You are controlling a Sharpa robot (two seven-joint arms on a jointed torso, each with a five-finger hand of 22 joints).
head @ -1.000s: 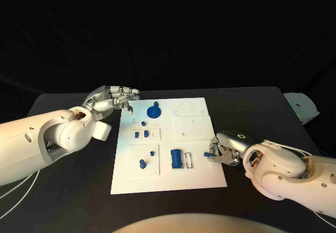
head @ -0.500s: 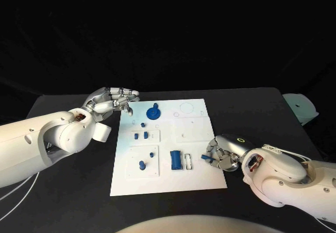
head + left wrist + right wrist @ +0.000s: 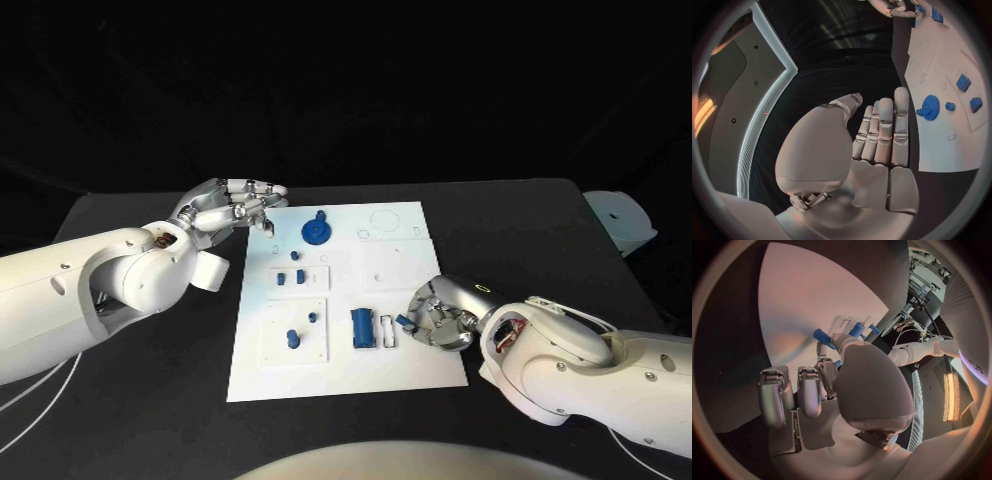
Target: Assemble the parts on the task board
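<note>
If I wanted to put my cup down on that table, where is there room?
The black table lies bare behind the task board and toward its far right corner. It is crowded beside the board: the left hand hovers at its far left corner, the right hand over its right edge near the blue parts.

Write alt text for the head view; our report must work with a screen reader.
The right hand, pinching a small blue part, reaches over the right edge of the white task board beside a blue block. The left hand hovers at the board's far left corner, near a blue gear.
</note>
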